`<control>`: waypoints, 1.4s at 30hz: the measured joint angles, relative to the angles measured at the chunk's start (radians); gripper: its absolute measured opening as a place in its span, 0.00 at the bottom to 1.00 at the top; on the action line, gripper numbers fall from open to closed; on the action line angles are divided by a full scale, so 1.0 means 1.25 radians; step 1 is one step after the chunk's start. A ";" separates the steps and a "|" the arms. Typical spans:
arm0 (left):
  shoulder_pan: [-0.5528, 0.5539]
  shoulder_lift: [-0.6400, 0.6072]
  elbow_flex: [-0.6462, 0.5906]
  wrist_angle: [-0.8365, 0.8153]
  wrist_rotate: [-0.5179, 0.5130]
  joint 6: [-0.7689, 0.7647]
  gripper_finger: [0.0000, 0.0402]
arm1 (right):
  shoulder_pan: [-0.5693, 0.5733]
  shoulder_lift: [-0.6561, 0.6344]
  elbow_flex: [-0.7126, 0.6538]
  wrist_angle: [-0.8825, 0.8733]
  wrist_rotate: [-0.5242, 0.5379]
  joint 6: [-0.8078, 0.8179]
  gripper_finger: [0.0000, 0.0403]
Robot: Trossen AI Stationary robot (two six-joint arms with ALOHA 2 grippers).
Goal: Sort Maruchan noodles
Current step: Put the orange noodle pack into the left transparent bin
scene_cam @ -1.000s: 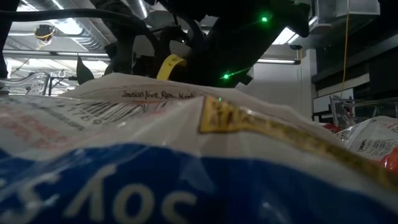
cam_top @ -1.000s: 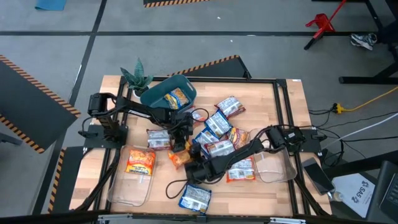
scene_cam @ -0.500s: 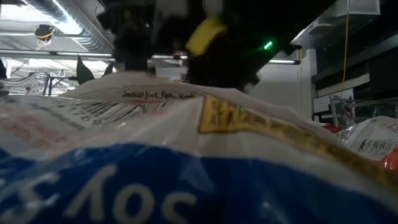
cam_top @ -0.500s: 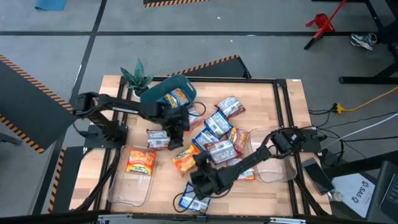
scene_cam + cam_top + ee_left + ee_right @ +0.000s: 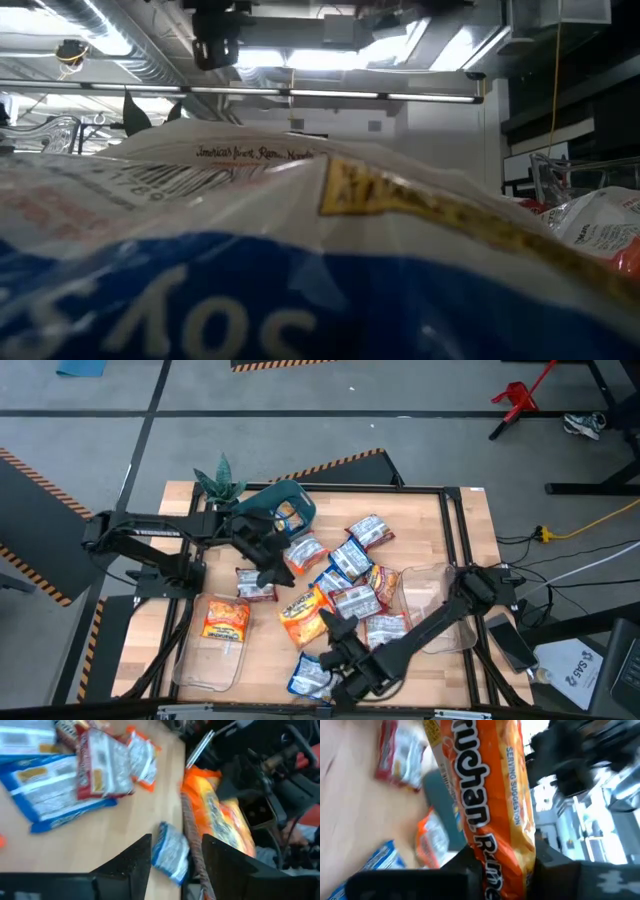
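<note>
While the right gripper (image 5: 318, 620) pinches an orange packet (image 5: 302, 613) at table centre, its narrow hold on crinkly film could slip; the left gripper (image 5: 270, 567), at eleven o'clock of it, hangs parted and empty.

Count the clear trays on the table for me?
2. One clear tray at the left of the table, holding an orange packet; the other on the right, under the right arm.

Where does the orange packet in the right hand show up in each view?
High: orange packet front of middle, in the right hand.
Low: not in it.
Left wrist: right of centre.
Right wrist: centre, between that hand's fingers.
Landmark: table, in all but low.
</note>
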State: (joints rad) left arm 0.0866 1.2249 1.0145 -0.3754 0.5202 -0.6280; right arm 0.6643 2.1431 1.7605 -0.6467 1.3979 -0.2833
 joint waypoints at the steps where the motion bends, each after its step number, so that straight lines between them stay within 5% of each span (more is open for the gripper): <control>1: -0.009 0.001 0.000 0.023 0.000 -0.021 0.44 | 0.006 -0.004 0.010 0.000 0.004 -0.015 0.15; 12: -0.119 0.024 0.001 0.174 0.029 -0.208 0.59 | 0.053 -0.007 0.050 -0.002 0.067 -0.135 0.15; 23: -0.177 0.027 0.001 0.213 -0.038 -0.231 0.59 | 0.053 -0.007 0.050 0.013 0.075 -0.175 0.15; 42: -0.191 0.027 0.001 0.231 -0.033 -0.265 0.59 | 0.029 -0.007 0.050 0.104 0.091 -0.350 0.15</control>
State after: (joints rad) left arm -0.1521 1.2587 1.0157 -0.0870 0.4790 -0.9590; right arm 0.7004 2.1345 1.8225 -0.5164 1.5120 -0.7205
